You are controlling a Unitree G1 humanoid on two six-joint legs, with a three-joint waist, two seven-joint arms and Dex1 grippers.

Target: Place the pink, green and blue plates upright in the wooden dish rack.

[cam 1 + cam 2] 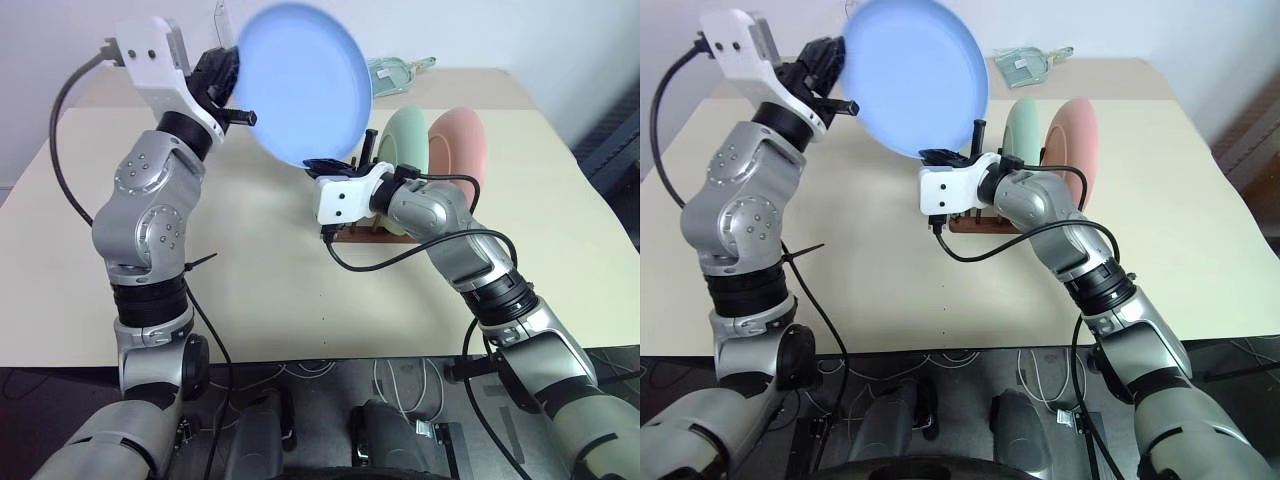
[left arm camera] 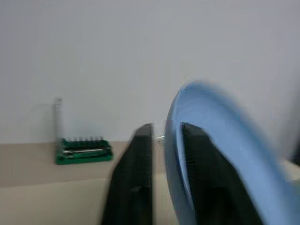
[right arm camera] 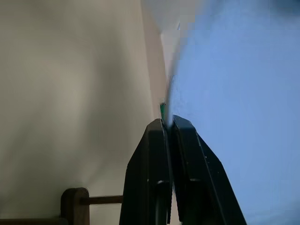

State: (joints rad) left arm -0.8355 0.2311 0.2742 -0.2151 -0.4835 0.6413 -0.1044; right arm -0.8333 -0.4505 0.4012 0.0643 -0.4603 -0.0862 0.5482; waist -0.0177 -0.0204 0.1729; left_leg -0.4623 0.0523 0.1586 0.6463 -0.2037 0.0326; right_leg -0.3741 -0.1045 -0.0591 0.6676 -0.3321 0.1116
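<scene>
The blue plate (image 1: 305, 80) hangs tilted in the air above the table, its face towards me. My right gripper (image 1: 330, 165) is shut on its lower rim, seen edge-on between the closed fingers (image 3: 157, 140) in the right wrist view. My left gripper (image 1: 235, 92) is at the plate's left rim and stands open. The rim sits between its fingers (image 2: 140, 154), with a gap on one side. The green plate (image 1: 407, 135) and the pink plate (image 1: 460, 140) stand upright side by side in the wooden dish rack (image 1: 975, 222), just behind my right wrist.
A green bit case (image 2: 84, 151) sits on the table near the wall. A pale clear-green dustpan (image 1: 1025, 62) lies at the table's far edge behind the plates. Black cables hang from both wrists. The beige tabletop (image 1: 260, 260) stretches in front of the rack.
</scene>
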